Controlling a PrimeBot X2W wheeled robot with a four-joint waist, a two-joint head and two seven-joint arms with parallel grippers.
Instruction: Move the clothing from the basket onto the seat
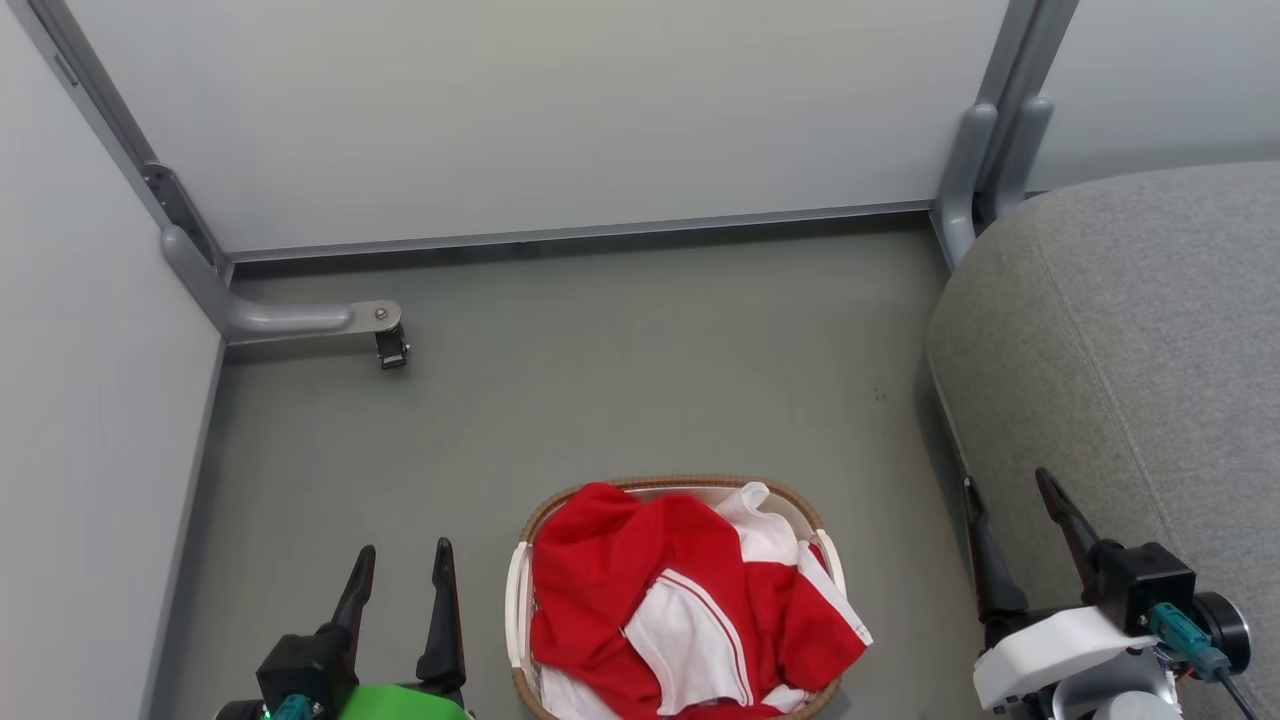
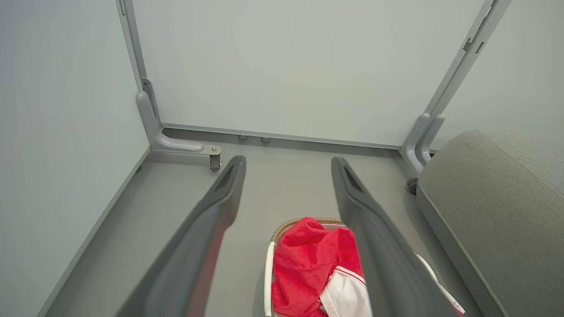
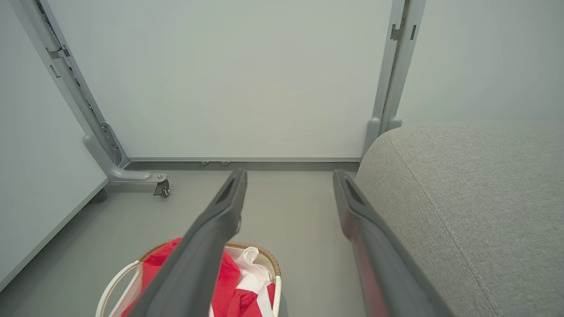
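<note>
The red clothing [image 1: 640, 570] with white panels lies heaped in the basket [image 1: 680, 484] on the floor at the bottom middle of the head view. The seat [image 1: 1130, 360] is the big grey cushion at the right. My left gripper [image 1: 402, 556] stands open just left of the basket, nothing between its fingers. My right gripper [image 1: 1008, 486] is open too, at the seat's left edge. The left wrist view has the clothing [image 2: 308, 259] and basket rim [image 2: 286, 225] low between the open fingers. From the right wrist, the basket [image 3: 264, 255] sits lower left and the seat [image 3: 476, 193] right.
Pale partition walls close the space at the left and back. A grey metal foot with a caster [image 1: 390, 348] juts onto the floor at back left, and a frame post [image 1: 975, 170] stands beside the seat's corner. Bare grey floor [image 1: 640, 370] stretches beyond the basket.
</note>
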